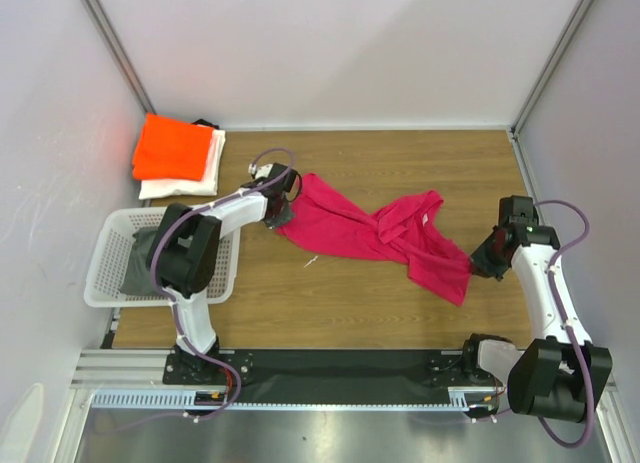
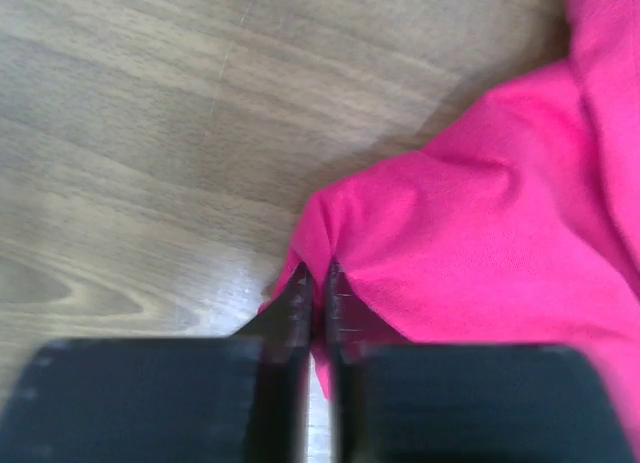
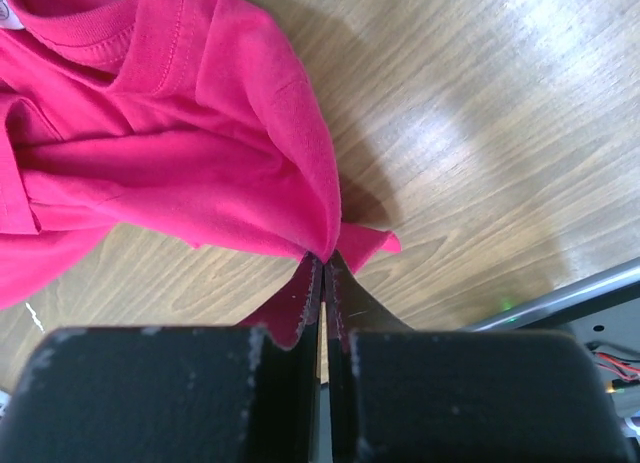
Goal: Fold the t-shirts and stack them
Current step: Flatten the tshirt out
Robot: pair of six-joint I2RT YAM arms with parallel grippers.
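Mid-table, pink tee in tight grip of L gripper & R gripper (neck label illegible)

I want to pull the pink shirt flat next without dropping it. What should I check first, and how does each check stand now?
1. Grip of left claw on pink shirt: ok, shut on cloth.
2. Grip of right claw on the shirt's other end: ok.
3. Shirt flat between them: not ok, twisted and bunched.
4. Matching corners held: cannot tell.
5. Folded orange shirt on white shirt, clear of the pull: ok.
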